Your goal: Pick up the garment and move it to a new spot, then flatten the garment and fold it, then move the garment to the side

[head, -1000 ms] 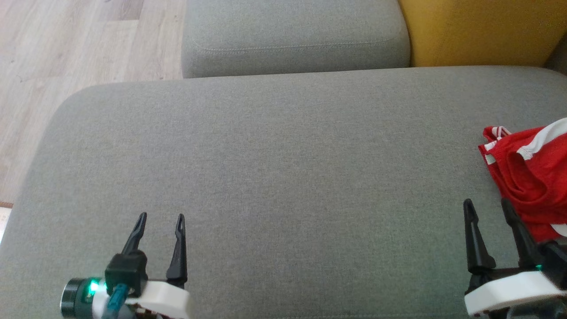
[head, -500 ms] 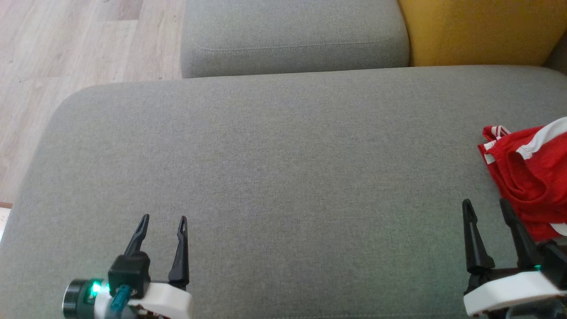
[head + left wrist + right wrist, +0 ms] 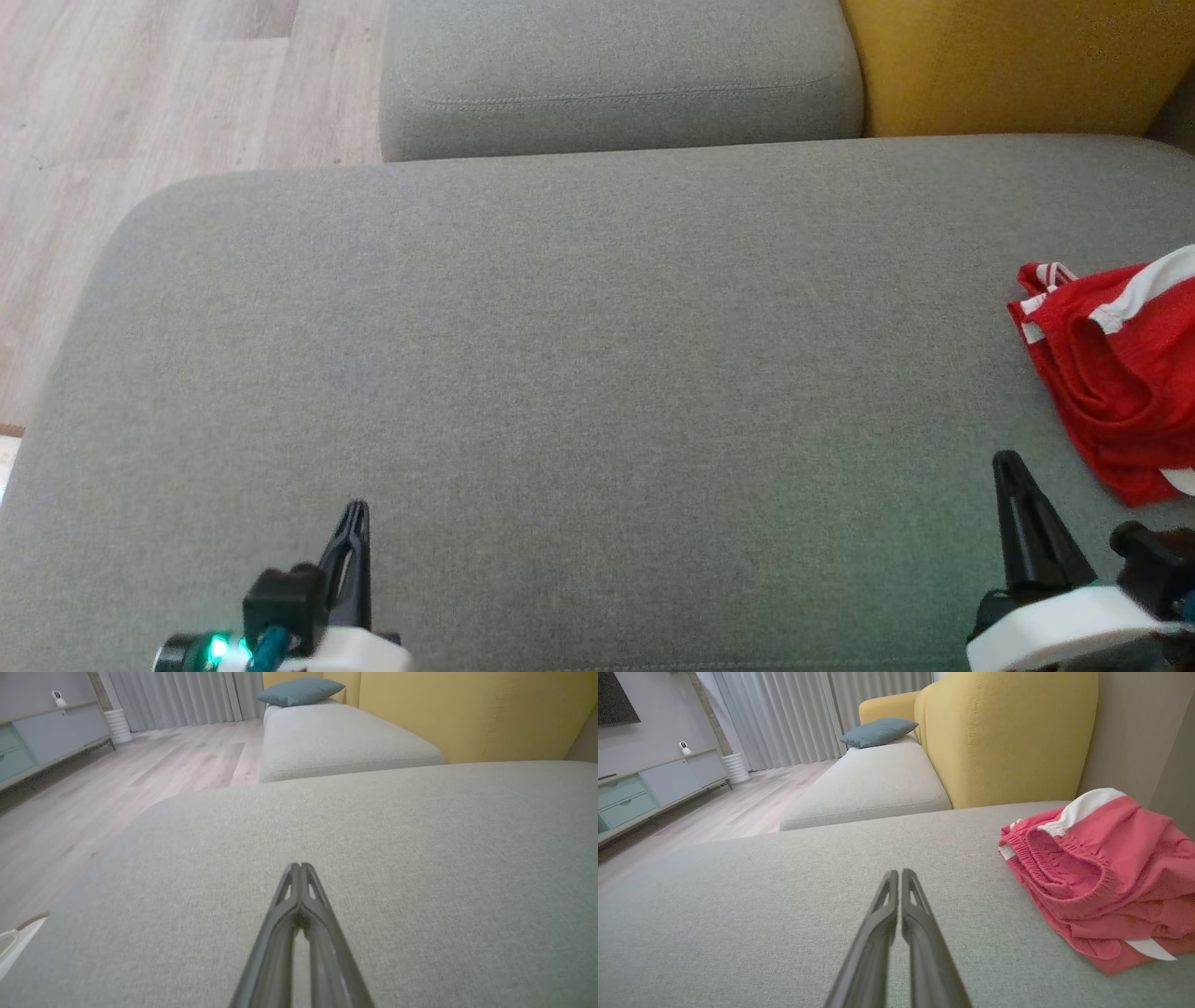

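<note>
**Two grippers pinched shut, red garment lying at the right of the grey seat**

Head view: the left gripper (image 3: 356, 511) sits at the lower left, its two dark fingers pressed together into one thin blade, with a green light glowing on the wrist below. The right gripper (image 3: 1009, 464) sits at the lower right, its fingers likewise drawn into a single point. Neither holds anything. Both are over the wide grey seat cushion (image 3: 579, 355). The garment (image 3: 1111, 373), red with white stripes, lies bunched on the cushion at the right edge of the picture, up and to the right of the right gripper and apart from it. A second grey cushion (image 3: 616, 75) butts against the far side, a yellow backrest (image 3: 1008, 65) stands to its right, and pale wood floor (image 3: 140, 112) lies to the left.

Left wrist view: the left gripper (image 3: 299, 865) has its fingertips touching over bare grey fabric. Farther off are a blue pillow (image 3: 299, 690) on the second cushion, grey curtains (image 3: 187, 695) and a low cabinet (image 3: 46, 737).

Right wrist view: the right gripper (image 3: 899, 873) has its fingers all but meeting, a hairline slit between them, and they grip nothing. The garment (image 3: 1101, 877) rests on the cushion to the right of the fingers, clear of them, with its gathered elastic waistband turned towards the camera and a white band across the top.
</note>
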Controlling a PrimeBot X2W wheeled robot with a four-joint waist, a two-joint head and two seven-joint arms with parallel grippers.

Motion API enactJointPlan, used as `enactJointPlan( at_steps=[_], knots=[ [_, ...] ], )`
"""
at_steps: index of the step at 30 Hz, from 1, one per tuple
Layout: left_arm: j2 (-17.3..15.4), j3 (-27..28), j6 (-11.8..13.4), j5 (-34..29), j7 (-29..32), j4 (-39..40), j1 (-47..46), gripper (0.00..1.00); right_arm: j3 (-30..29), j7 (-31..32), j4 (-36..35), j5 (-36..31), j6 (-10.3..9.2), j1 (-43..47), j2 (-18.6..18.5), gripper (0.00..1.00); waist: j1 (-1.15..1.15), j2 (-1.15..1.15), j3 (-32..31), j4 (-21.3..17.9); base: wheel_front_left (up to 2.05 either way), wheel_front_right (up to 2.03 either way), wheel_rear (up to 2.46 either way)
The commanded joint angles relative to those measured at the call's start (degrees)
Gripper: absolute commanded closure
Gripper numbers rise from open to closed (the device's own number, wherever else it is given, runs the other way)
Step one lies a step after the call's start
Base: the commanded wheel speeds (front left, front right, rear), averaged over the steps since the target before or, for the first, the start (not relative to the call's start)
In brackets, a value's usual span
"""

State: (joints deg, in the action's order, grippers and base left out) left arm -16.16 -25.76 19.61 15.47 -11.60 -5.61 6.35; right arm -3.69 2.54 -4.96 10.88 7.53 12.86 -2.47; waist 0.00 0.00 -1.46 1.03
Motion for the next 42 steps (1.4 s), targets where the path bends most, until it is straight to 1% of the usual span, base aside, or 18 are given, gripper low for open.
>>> enactJointPlan(
  at_steps=[1, 42],
  knots=[
    [-0.4, 0.6, -0.3, 1.0, 0.1, 1.8, -1.3, 1.0, 0.1, -0.2, -1.8, 1.3, 0.0, -0.4, 0.0, 1.0, 0.0, 0.0, 0.0, 0.0, 0.0, 0.0, 0.0],
    [3.1, 9.8, -9.4, 27.6, 5.1, -2.0, -5.2, 1.0, 0.8, -0.1, 5.2, 29.6, -0.01, -6.6, -1.5, 1.0, 0.0, 0.0, 0.5, -0.3, 0.0, 0.0, 0.0]
  ],
)
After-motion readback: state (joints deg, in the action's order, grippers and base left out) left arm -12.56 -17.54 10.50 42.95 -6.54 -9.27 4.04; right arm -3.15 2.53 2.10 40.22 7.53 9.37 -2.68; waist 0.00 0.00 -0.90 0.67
